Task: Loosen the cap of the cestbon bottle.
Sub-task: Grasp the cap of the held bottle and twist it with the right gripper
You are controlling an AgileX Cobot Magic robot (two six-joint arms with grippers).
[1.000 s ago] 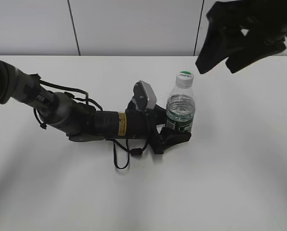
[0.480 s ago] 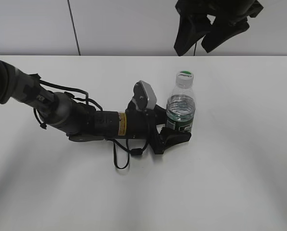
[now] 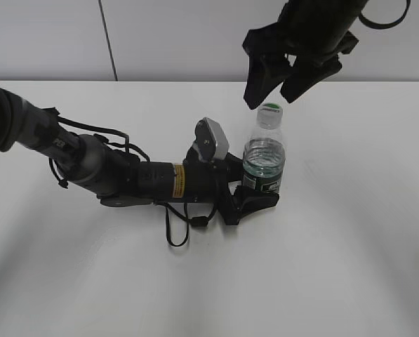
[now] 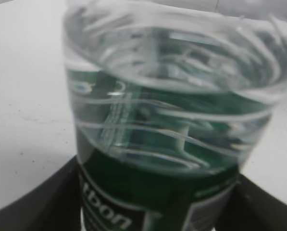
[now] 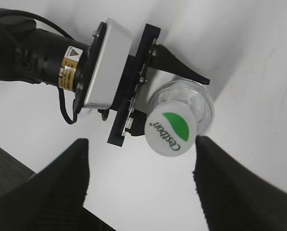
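The cestbon bottle [image 3: 264, 161] stands upright on the white table, clear and ribbed with a dark green label band. Its white cap [image 3: 269, 112] has a green patch on top. My left gripper [image 3: 255, 196] is shut on the bottle's lower body at the label; in the left wrist view the bottle [image 4: 172, 120] fills the frame between the dark jaws. My right gripper [image 3: 271, 90] is open and hangs just above and behind the cap. In the right wrist view the cap [image 5: 171, 129] lies ahead of the open fingers [image 5: 141, 161], close to the right finger.
The left arm [image 3: 111, 172] lies low across the white table [image 3: 349, 246] from the left, with a loose black cable loop [image 3: 175, 228] in front of it. A pale wall stands behind the table's far edge.
My right gripper has moved left and down from the upper right corner to just above the cap. The left arm and bottle have not moved.
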